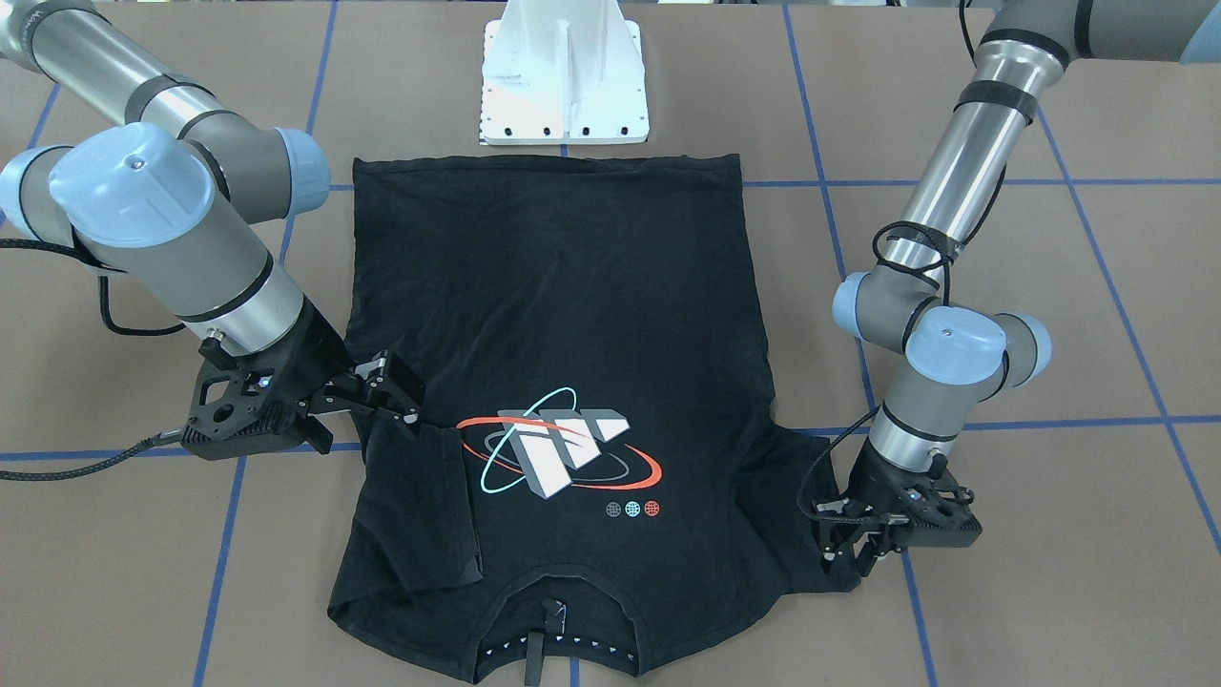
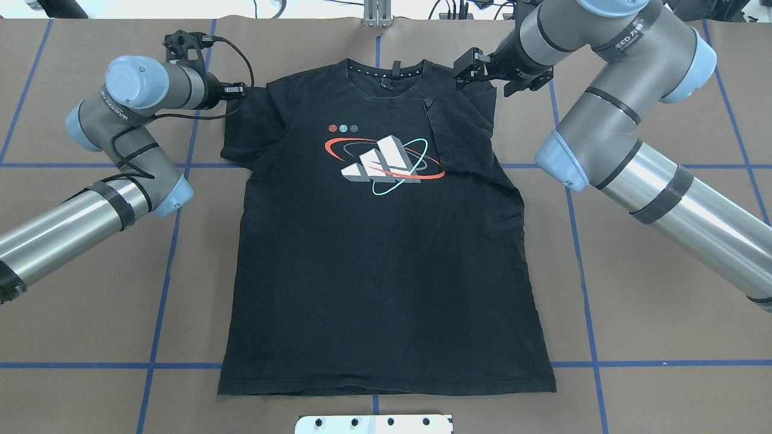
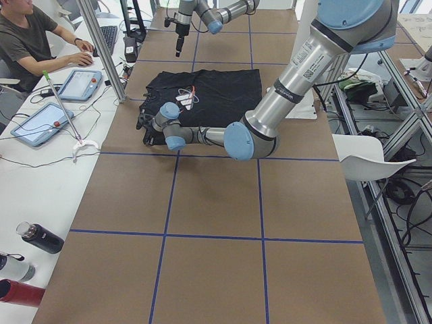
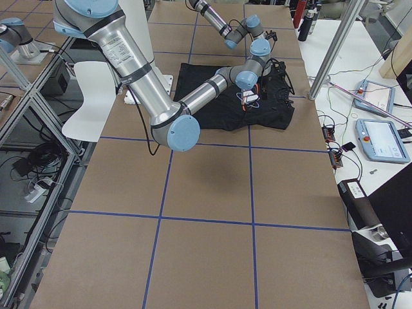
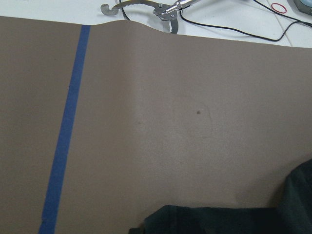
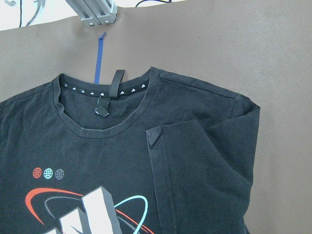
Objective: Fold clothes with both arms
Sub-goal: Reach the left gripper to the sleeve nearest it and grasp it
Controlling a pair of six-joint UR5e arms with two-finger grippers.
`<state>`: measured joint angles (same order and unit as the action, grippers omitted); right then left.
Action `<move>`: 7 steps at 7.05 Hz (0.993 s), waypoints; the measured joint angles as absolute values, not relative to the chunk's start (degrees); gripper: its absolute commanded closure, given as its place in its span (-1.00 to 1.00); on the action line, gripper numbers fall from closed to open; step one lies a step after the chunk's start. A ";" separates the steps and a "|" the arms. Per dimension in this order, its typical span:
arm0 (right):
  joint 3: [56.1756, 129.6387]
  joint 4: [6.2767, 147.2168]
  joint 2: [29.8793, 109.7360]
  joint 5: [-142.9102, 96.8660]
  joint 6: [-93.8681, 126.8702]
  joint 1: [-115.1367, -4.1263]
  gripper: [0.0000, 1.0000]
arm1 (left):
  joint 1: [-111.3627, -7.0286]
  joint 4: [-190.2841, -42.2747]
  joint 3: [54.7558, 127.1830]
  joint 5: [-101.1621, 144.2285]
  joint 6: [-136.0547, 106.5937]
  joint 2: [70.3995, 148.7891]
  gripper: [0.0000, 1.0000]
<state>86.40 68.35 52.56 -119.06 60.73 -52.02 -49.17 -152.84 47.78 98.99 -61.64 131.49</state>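
The black T-shirt [image 2: 386,253] lies flat, print side up, with the orbit logo [image 2: 383,158] near its collar and its hem toward the robot's base. One sleeve [image 2: 461,129] is folded inward over the chest, which also shows in the right wrist view [image 6: 195,180]. My right gripper [image 1: 396,386] hovers open just beside that folded sleeve, holding nothing. The other sleeve [image 1: 811,477] lies spread out on the table. My left gripper [image 1: 847,553] is down at that sleeve's outer edge, its fingers apart. The left wrist view shows brown table and a strip of black fabric [image 5: 224,222].
The white pedestal base [image 1: 565,86] stands just beyond the shirt's hem. Blue tape lines [image 2: 175,241] cross the brown table. A person [image 3: 27,40] sits at a side desk with tablets [image 3: 40,123]. Bottles [image 3: 40,237] lie on that desk, and a metal tool [image 5: 146,6] beyond the table's edge.
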 measured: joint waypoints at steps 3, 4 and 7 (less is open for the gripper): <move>86.24 68.29 52.50 -119.01 60.73 -52.01 -1.00 | -49.14 -152.83 47.72 99.01 -61.61 131.44 0.59; 86.23 68.29 52.49 -119.00 60.73 -52.02 -1.00 | -49.13 -152.84 47.73 99.05 -61.61 131.46 0.97; 86.22 68.37 52.47 -118.97 60.73 -52.03 -1.00 | -49.13 -152.74 47.97 99.03 -61.46 131.48 1.00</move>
<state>86.22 68.37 52.47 -118.97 60.73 -52.03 -49.13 -152.74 47.97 99.03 -61.46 131.48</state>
